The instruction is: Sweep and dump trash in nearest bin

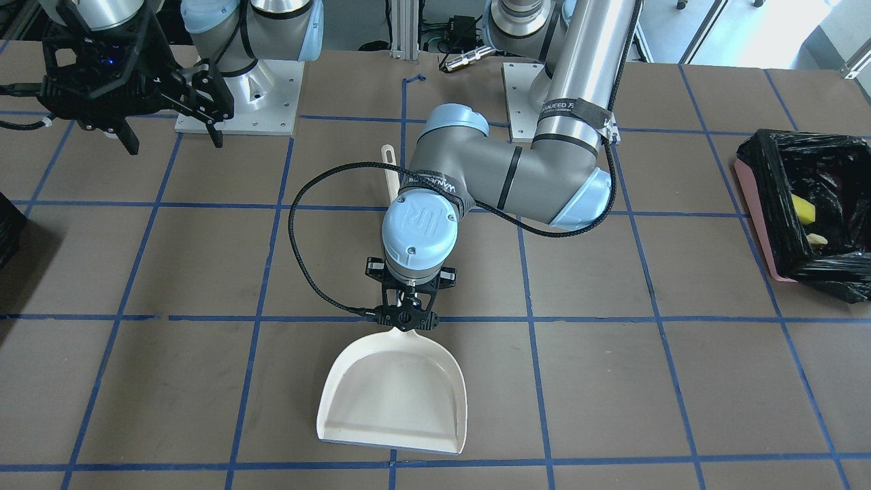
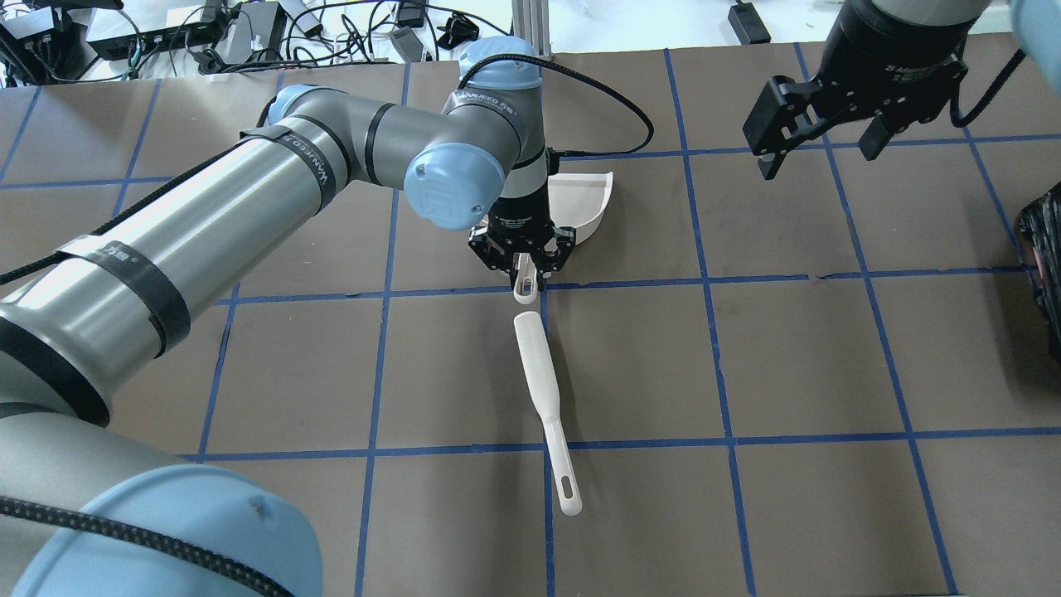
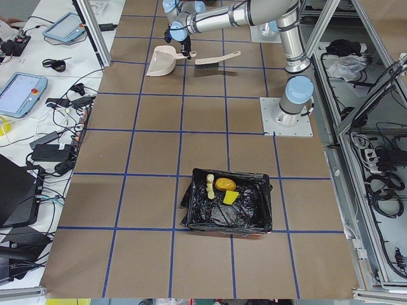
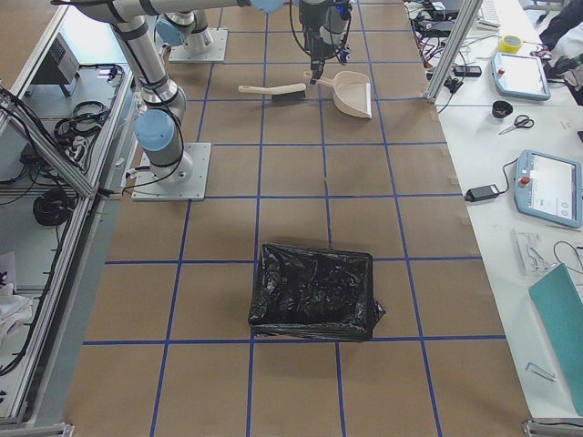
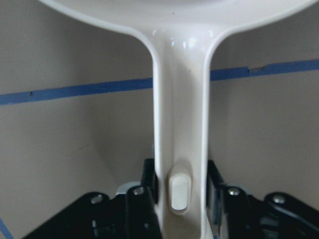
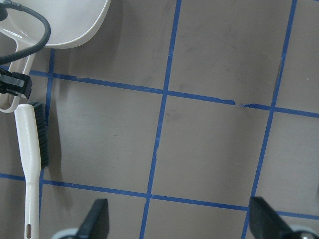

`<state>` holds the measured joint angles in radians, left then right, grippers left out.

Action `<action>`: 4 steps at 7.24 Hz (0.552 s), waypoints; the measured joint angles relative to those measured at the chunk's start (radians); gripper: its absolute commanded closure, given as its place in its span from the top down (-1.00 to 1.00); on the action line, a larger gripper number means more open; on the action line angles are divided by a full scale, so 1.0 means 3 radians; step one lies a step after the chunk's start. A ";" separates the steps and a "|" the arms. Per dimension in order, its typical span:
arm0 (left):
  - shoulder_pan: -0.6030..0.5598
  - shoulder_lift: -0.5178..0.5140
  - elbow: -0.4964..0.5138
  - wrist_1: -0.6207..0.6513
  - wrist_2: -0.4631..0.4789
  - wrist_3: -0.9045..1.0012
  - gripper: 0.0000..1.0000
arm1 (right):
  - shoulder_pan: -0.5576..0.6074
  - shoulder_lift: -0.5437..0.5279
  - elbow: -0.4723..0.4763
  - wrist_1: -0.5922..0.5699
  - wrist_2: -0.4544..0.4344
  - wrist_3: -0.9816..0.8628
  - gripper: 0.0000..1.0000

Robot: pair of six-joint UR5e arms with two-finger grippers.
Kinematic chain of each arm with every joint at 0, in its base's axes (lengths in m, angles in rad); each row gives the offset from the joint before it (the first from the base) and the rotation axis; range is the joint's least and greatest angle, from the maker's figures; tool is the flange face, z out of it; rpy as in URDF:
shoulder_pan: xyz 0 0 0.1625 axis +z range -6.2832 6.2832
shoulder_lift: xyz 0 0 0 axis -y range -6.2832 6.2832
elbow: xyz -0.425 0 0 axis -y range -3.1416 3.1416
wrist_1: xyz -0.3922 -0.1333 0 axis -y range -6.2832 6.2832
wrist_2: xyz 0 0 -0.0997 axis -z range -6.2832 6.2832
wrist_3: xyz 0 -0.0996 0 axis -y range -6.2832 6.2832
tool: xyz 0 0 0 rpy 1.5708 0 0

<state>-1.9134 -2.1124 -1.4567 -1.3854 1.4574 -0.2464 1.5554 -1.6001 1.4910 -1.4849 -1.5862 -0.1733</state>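
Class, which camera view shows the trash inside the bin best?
The exterior left view: it looks down into the bin, where all three trash pieces lie in the open. The front-facing view catches only two, at its edge; the exterior right view shows just the black bag; other views show none.

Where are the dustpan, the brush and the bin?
dustpan (image 1: 398, 398): front-facing view, on the pan's bare floor.
brush (image 2: 535, 365): overhead view, on the back of its head.
bin (image 1: 763, 228): front-facing view, on its pink side wall.
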 measured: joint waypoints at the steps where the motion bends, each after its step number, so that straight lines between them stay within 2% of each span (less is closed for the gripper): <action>1: -0.0011 0.0000 -0.0001 -0.0007 -0.0009 -0.0093 0.58 | 0.0000 0.0000 0.0000 -0.0001 0.0000 0.0000 1.00; 2: -0.0027 0.0002 -0.0002 -0.0012 -0.0014 -0.0184 0.83 | 0.0000 0.0000 0.0000 -0.0003 0.0000 0.0000 1.00; 3: -0.0040 0.0021 -0.0001 -0.0014 -0.0023 -0.0248 1.00 | -0.0001 0.0001 0.0000 -0.0004 0.0000 0.0000 1.00; 4: -0.0044 0.0066 0.0008 -0.0016 -0.0035 -0.0274 1.00 | -0.0001 0.0001 0.0000 -0.0005 0.0000 0.0000 1.00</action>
<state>-1.9265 -2.0927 -1.4544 -1.3901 1.4470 -0.3286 1.5550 -1.6000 1.4910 -1.4864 -1.5861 -0.1733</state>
